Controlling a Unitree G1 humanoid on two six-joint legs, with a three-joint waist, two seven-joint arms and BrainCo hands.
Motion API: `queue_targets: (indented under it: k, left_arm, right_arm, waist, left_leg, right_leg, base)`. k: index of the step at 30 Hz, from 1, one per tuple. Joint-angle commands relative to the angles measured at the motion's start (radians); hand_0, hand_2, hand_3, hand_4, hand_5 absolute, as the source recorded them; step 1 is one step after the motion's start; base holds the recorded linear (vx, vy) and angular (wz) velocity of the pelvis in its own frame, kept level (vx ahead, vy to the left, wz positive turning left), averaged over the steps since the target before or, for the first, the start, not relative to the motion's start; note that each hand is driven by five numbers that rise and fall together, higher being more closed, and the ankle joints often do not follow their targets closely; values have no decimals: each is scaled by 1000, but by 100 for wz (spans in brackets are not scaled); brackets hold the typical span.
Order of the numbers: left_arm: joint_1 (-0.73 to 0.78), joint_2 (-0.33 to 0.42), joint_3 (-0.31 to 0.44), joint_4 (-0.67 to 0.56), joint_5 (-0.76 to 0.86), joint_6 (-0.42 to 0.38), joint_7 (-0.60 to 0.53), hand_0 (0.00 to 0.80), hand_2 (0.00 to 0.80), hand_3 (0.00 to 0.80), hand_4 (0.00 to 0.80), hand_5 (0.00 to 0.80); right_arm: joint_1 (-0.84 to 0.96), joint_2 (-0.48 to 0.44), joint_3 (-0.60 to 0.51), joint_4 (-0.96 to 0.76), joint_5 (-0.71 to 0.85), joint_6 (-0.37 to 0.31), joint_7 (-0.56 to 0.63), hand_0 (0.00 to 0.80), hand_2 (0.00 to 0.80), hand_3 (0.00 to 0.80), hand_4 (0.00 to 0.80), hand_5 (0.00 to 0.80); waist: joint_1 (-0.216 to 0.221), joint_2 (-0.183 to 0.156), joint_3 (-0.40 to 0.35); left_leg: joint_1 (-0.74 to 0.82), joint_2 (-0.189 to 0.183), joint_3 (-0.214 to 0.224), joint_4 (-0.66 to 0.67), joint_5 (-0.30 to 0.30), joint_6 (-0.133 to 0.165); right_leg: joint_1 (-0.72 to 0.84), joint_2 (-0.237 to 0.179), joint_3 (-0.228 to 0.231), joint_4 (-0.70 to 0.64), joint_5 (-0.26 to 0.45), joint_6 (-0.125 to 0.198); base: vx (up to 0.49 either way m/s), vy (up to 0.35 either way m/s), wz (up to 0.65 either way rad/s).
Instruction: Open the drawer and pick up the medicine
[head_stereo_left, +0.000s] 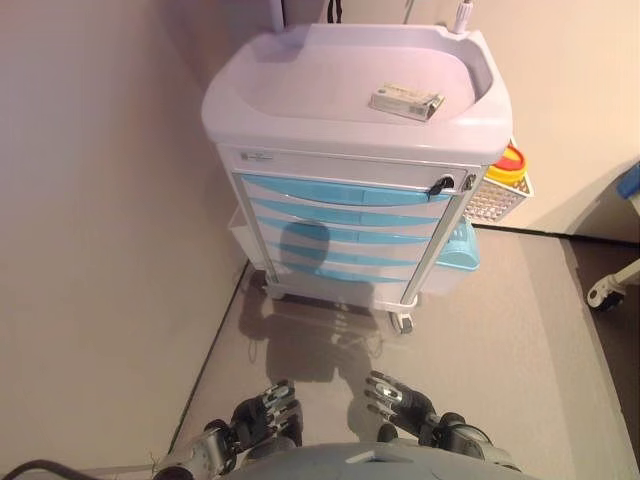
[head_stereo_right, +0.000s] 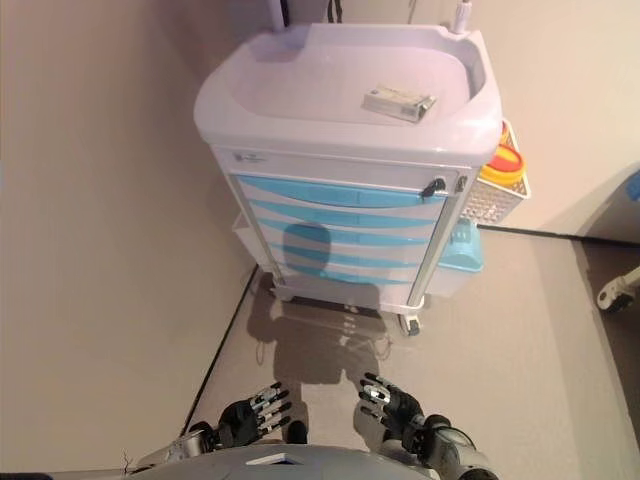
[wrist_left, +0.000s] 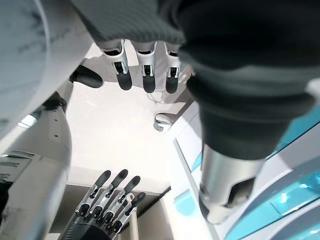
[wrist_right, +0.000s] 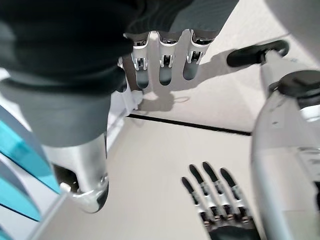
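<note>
While drawers (head_stereo_left: 345, 190) sit closed, medicine box (head_stereo_left: 407, 101) tops cart (head_stereo_left: 300, 100) — contents hidden.

Pale lilac cart (head_stereo_left: 300, 110) with light-blue drawers (head_stereo_left: 340, 191); white basket (head_stereo_left: 497, 199), yellow-and-red container (head_stereo_left: 510, 165).

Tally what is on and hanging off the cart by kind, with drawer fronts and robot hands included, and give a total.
Blue drawer fronts: 5
Boxes on the cart top: 1
White side baskets: 1
Blue side bins: 1
Robot hands, left hand and right hand, both open and low: 2
Total: 10
</note>
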Motion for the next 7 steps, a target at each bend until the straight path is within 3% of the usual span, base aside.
queue_targets:
  k: [1,7]
  left_arm:
    - [-64,-22,10,46,-47,-54,-36,0,0,0,0,0]
    - [-63,-28,18,45,-74,-77,-42,0,0,0,0,0]
  right_arm:
    - [-24,37,-3,2,73,-47,57,0,0,0,0,0]
    - [-18,45,-13,29,80,-58,63,0,0,0,0,0]
  waist:
    - [9,-5,16]
    - [6,-4,10]
  left_leg:
    - [-35,-8,-23,9,-26,-5]
    - [-30,-14,-24,7,-29,1]
  right_leg:
    - [-4,-38,-51,145,-86,22]
    - [-1,-38,-49,147,-89,21]
  base:
    - [0,0,0]
    - [0,0,0]
